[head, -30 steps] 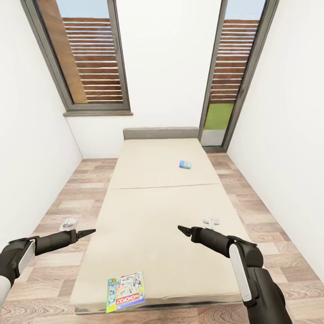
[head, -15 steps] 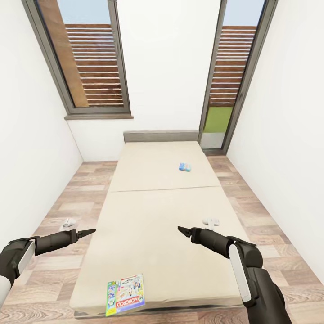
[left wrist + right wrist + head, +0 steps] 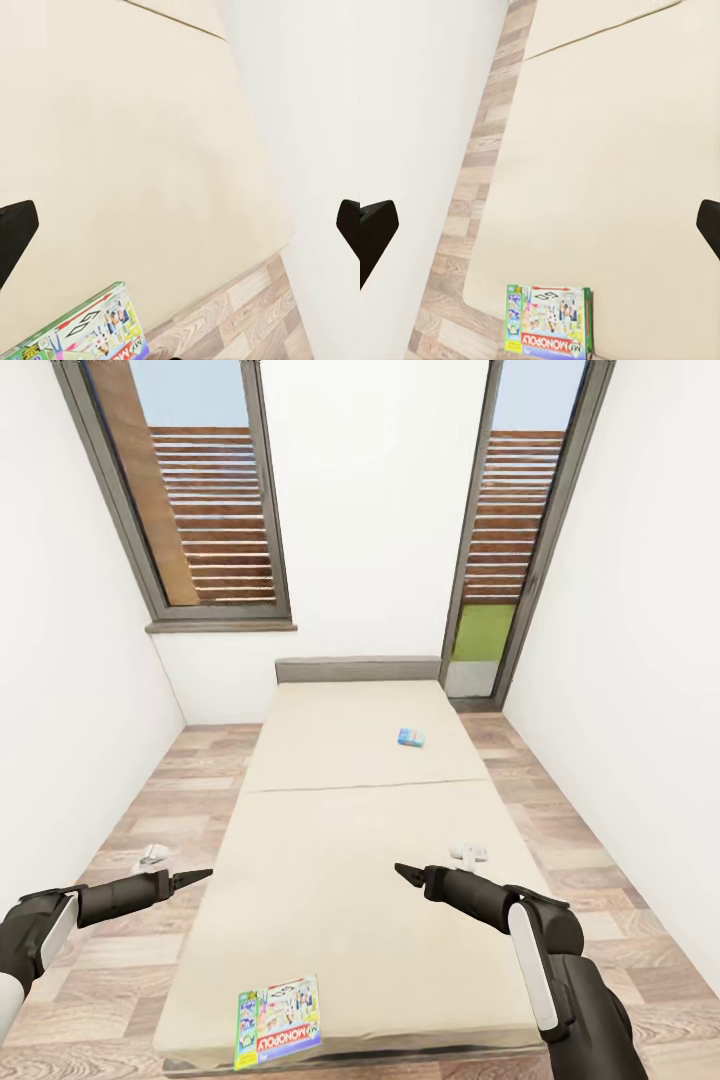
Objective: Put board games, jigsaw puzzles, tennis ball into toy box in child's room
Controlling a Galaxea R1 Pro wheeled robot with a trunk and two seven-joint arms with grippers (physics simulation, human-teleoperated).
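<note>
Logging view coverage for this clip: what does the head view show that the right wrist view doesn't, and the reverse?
Head view alone: the small blue board game far up the bed, the headboard, two tall windows, and both arms, with the left tool and right tool hovering apart over the mattress.

Right wrist view alone: a close look at the Monopoly box, lying flat at the mattress's foot edge.

Shared: the Monopoly box, the beige bed and the wood floor.
</note>
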